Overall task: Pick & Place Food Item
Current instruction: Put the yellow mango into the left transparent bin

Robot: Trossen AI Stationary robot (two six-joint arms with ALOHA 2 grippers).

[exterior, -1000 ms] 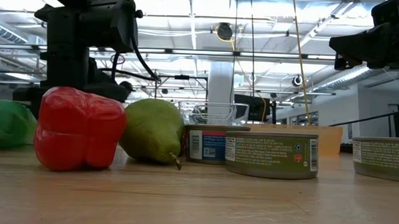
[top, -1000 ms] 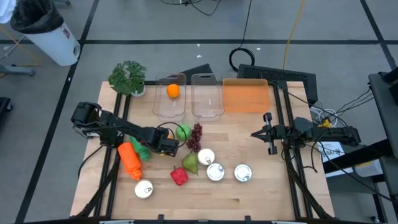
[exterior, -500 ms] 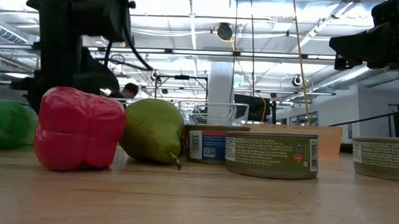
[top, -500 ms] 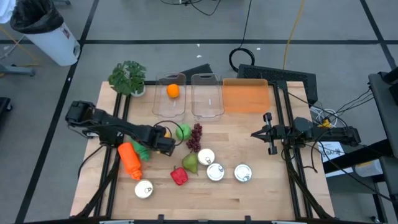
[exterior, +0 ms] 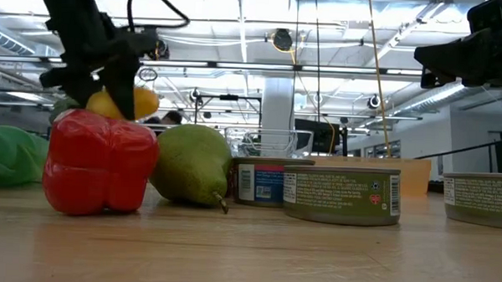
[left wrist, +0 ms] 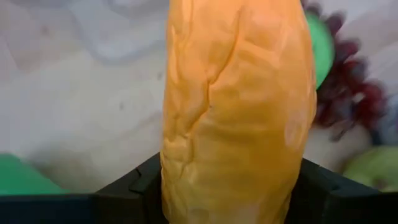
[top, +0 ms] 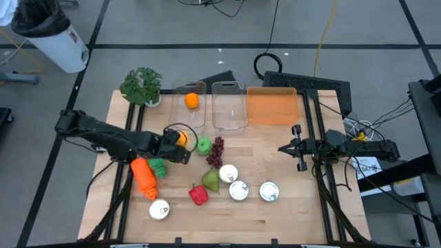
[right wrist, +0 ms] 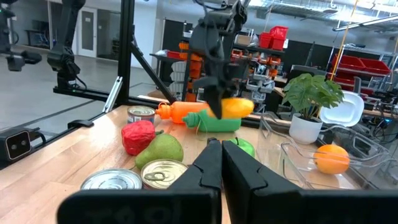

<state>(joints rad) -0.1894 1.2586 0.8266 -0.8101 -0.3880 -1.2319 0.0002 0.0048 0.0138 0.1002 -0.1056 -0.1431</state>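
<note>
Left end effector (top: 180, 138) pinches a yellow-orange mango (top: 181, 136), lifted clear of the tabletop (top: 275, 213). In the low view the mango (exterior: 122, 103) hangs just above the red pepper (exterior: 99, 162), with the pear (exterior: 191, 164) beside that. Just past the end effector sit a green apple (top: 204, 145) and dark grapes (top: 216, 151); under the arm lie the green pepper (top: 158, 167) and the orange bottle (top: 143, 177). Farther ahead of it, an orange (top: 191, 100) rests in a clear bin (top: 188, 114). Right end effector (top: 298, 147) waits well apart on the far side, fingers (right wrist: 208, 167) pressed together, holding nothing.
</note>
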